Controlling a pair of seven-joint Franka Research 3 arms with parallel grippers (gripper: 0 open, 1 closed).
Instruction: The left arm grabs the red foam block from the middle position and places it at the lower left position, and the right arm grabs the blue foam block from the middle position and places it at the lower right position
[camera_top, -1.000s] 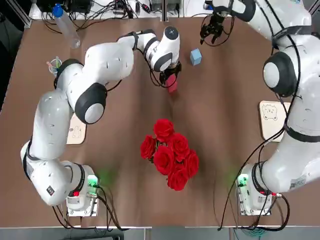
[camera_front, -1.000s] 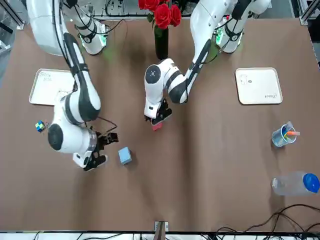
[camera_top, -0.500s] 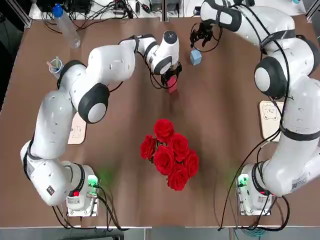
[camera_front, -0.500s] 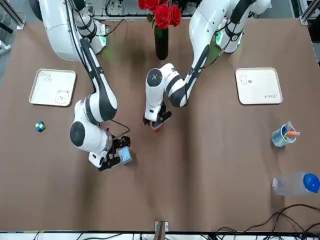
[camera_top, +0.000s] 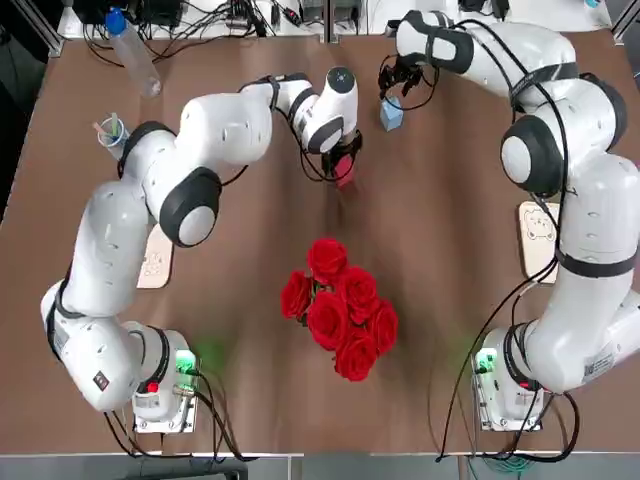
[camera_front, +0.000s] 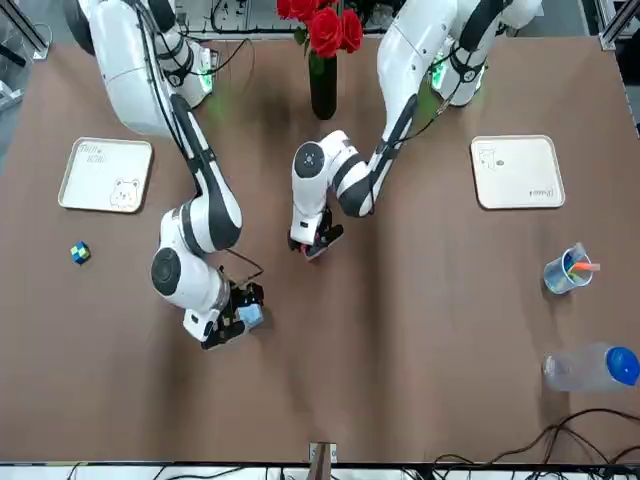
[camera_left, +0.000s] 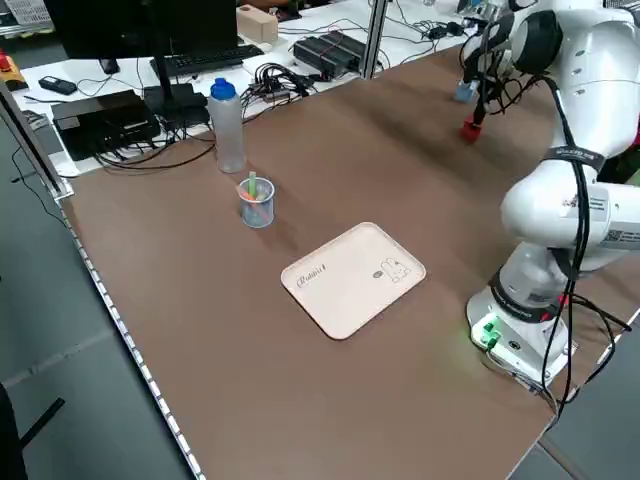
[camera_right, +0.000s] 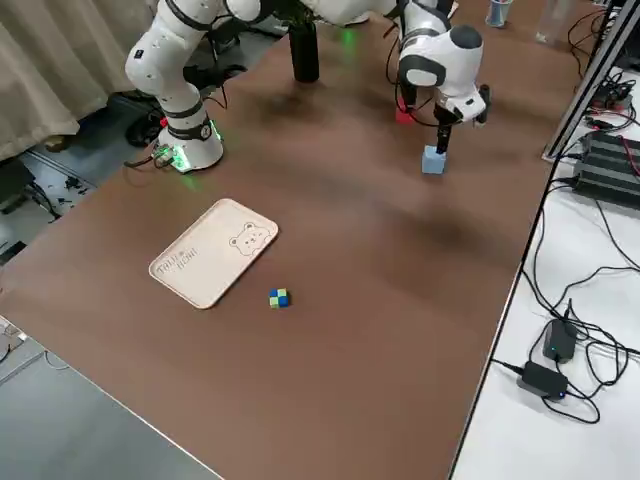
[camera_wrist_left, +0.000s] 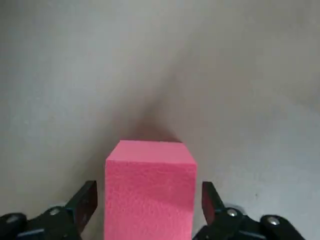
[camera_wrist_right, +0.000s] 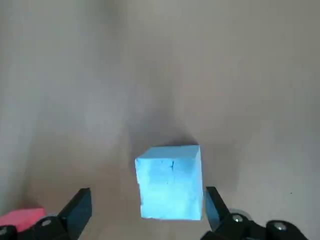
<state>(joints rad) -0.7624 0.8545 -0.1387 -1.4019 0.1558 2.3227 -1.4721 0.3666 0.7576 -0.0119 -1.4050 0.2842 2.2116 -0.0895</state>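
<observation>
Between the left end effector (camera_wrist_left: 150, 210) fingers, with a gap showing on each side, sits the grainy red foam block (camera_wrist_left: 150, 190), its base cut off in the wrist view. Farther along the brown tabletop (camera_top: 450, 260), the right end effector (camera_wrist_right: 147, 215) stands wide open above the blue foam block (camera_wrist_right: 170, 182), a slightly nicked cube.

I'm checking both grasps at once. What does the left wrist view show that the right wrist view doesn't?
Only the left wrist view shows the left tool straddling the red foam block, small gaps at both fingers. Only the right wrist view shows the right tool open above the blue foam block, fingers clear of it. Both show the red block and the brown table.
</observation>
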